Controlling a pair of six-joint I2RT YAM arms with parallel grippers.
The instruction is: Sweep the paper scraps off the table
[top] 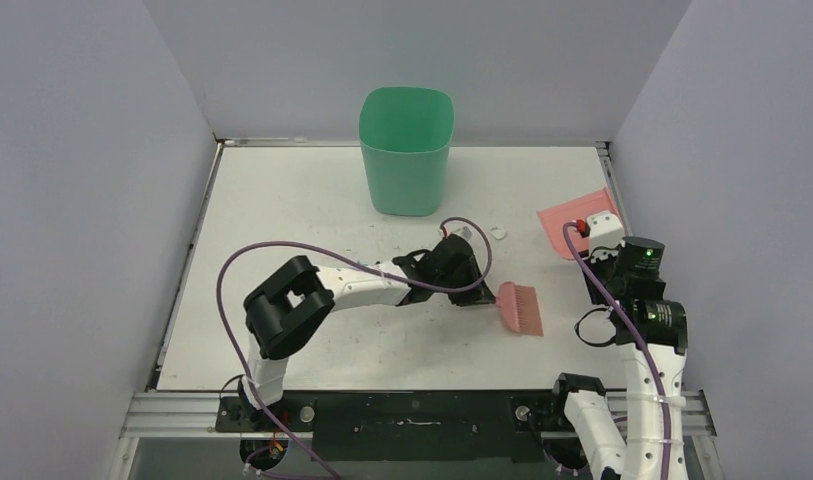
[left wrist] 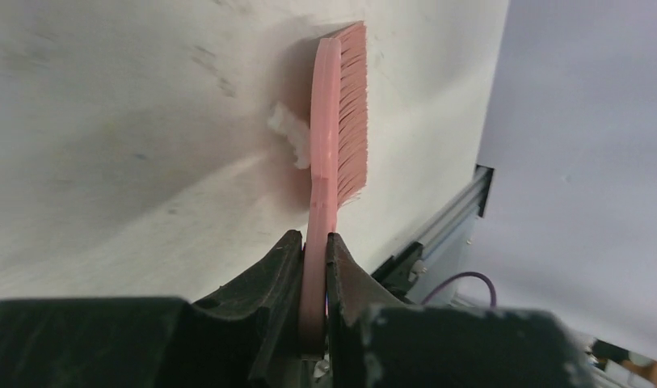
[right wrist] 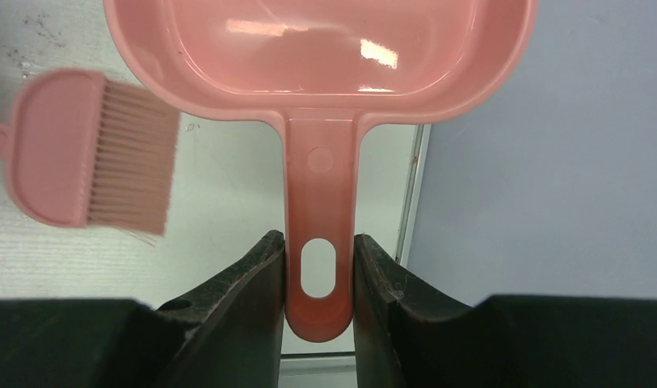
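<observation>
My left gripper [top: 479, 285] is shut on the handle of the pink hand brush [top: 520, 307] and holds it low over the white table [top: 282, 200], right of centre. In the left wrist view the gripper [left wrist: 315, 242] clamps the brush [left wrist: 337, 121], bristles to the right, with one white paper scrap [left wrist: 288, 133] lying against its back. A small white bit [top: 498, 232] lies near the bin. My right gripper [top: 594, 240] is shut on the pink dustpan [top: 579, 222] at the table's right edge. In the right wrist view the gripper [right wrist: 319, 242] pinches the dustpan [right wrist: 317, 48] by its handle. A bit of a blue scrap shows beside my left arm.
A tall green bin [top: 406, 150] stands at the back centre of the table. Grey walls close in the left, back and right sides. A metal rail [top: 412, 405] runs along the near edge. The brush head [right wrist: 90, 153] shows left of the dustpan in the right wrist view.
</observation>
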